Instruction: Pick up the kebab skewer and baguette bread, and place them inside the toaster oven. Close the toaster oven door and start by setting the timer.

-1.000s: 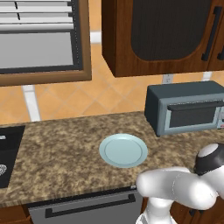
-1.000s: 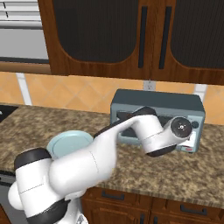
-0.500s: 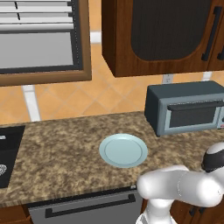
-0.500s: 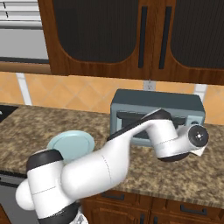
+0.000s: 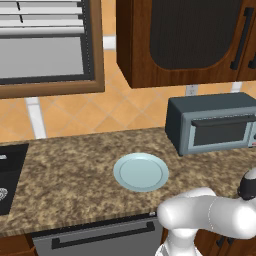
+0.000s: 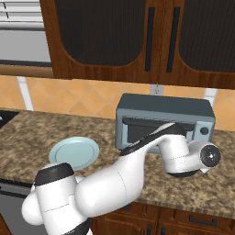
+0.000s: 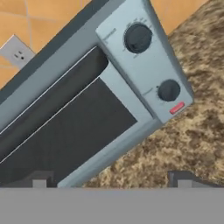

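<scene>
The toaster oven [image 5: 212, 125] [image 6: 165, 117] stands at the back right of the counter, its door [image 7: 74, 131] upright against the front with the dark bar handle along its top. My gripper [image 7: 111, 183] hangs open in front of the oven's right end, with nothing between the fingertips [image 7: 39, 179]. It faces the control panel, where an upper knob [image 7: 138, 38], a lower knob [image 7: 168, 90] and a small red mark [image 7: 176, 108] show. My white forearm [image 6: 172, 147] crosses in front of the door. The kebab skewer and baguette bread are out of view.
A pale blue plate [image 5: 141, 171] [image 6: 73, 152] lies bare on the speckled counter [image 5: 65, 170], left of the oven. Dark wooden wall cabinets [image 5: 185, 40] hang above. A wall outlet [image 7: 17, 52] sits behind the oven, and a black cooktop edge [image 5: 7, 175] is at far left.
My wrist has swung right, from in front of the oven door to the oven's right end by the knobs. The jaws have stayed wide apart.
</scene>
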Available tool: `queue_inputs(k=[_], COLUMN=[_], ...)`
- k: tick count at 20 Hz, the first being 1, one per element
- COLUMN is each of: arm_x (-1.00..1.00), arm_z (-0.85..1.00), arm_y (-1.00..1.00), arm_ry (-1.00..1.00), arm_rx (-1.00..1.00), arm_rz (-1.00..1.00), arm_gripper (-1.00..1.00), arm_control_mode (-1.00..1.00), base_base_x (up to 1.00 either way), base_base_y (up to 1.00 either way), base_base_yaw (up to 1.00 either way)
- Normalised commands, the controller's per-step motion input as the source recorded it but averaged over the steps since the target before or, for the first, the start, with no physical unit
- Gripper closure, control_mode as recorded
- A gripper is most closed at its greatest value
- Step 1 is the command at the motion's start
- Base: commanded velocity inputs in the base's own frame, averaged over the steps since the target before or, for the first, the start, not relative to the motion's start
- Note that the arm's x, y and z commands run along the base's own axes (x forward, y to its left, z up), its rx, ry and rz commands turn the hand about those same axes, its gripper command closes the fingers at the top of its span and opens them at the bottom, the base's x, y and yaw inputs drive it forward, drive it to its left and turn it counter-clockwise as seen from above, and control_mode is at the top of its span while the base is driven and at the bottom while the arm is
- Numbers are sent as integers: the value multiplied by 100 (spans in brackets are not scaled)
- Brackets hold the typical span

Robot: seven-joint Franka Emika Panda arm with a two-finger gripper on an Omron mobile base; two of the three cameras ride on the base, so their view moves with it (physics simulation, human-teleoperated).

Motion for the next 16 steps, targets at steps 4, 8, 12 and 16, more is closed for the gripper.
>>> queue_inputs(k=[4,8,12,16], arm_x=[0,7,2,18], arm_z=[-18,0,0,0], arm_y=[-39,-50,-48,-7], arm_ry=[-14,-1,0,0], arm_rx=[30,19,16,6], arm_rz=[-16,-13,-2,-4], arm_gripper=[-100,-100,-100,-100], arm_control_mode=[-100,-100,-100,-100], base_base_x=[0,0,0,0], base_base_y=[0,0,0,0], base_base_yaw=[0,0,0,0])
